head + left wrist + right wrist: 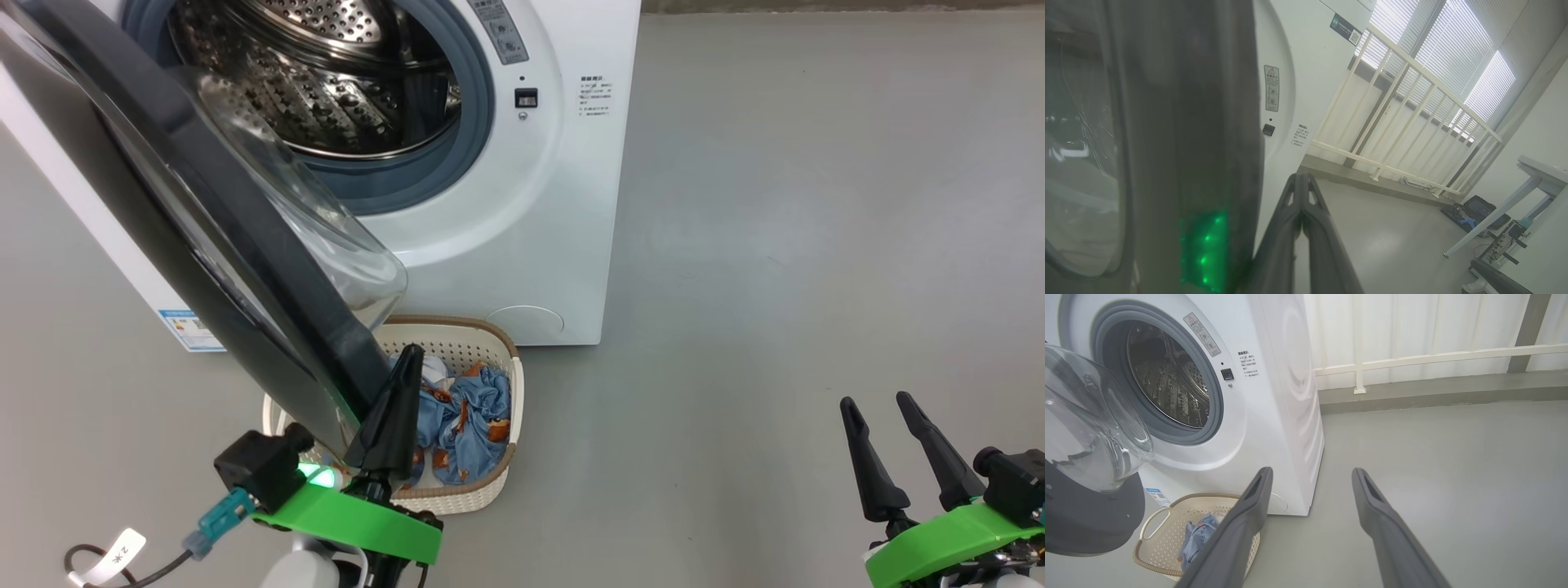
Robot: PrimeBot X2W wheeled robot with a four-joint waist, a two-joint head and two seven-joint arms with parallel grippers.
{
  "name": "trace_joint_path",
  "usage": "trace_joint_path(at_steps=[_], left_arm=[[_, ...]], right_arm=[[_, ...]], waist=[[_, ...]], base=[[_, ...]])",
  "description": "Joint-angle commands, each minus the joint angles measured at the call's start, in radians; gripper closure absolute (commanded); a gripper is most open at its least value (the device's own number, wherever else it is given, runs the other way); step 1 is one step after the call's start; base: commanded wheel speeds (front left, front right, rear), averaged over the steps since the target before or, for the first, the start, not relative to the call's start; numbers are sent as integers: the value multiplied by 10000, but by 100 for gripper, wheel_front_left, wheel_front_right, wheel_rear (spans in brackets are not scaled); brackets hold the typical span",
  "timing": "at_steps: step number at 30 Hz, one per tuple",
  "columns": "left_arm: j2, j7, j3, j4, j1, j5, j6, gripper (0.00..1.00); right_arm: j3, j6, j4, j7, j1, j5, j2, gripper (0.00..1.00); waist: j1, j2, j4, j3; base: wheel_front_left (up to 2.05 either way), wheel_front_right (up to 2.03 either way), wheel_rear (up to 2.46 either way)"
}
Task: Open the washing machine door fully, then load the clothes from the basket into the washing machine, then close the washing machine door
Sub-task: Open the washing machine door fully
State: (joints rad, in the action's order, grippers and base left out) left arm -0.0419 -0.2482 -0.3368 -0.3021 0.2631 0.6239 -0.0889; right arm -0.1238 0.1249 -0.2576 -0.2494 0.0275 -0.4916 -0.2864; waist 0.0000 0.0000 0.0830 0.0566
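Glossy black and clear glass take up the left of the head view: the washing machine door (261,269) stands swung out from the washing machine (563,204), so the grey seal and the steel drum (343,90) lie open to sight, and the drum looks empty. I judge the first step to be under way rather than finished, since the door hangs at a slant over the left part of the basket (469,500) instead of standing well aside. The basket sits on the floor (775,245) just in front of the machine, and the clothes (465,416), light blue with orange-brown patches, lie bundled inside it, so loading has not begun and closing the door comes last of all. The left gripper (411,355) has its two dark fingers pressed together with nothing between them, and they lie right beside the inner side of the door's lower rim; in the left wrist view that rim stands immediately next to them, so contact looks likely, as if for pushing the door wider, though I cannot be certain they touch. The right gripper (875,402) hangs over bare floor well apart from the basket, fingers spread wide and empty.
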Motion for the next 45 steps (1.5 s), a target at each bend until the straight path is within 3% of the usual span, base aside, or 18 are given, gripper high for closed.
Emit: trace_joint_path(at_steps=[1, 29, 45], left_arm=[[-172, -129, 566, 50, 347, 50, 6, 100], [-125, -135, 999, 194, -156, -146, -127, 100], [-115, -135, 1277, 1201, -902, -383, 435, 100]], right_arm=[[-112, 58, 259, -124, -8, 63, -239, 0], [-137, 58, 294, -124, 4, 41, -317, 0], [-136, 58, 326, -124, -50, -3, -307, 0]], waist=[[0, 0, 47, 3], [0, 0, 1133, -43], [0, 0, 1924, -41]], base=[[0, 0, 0], [0, 0, 0], [0, 0, 0]])
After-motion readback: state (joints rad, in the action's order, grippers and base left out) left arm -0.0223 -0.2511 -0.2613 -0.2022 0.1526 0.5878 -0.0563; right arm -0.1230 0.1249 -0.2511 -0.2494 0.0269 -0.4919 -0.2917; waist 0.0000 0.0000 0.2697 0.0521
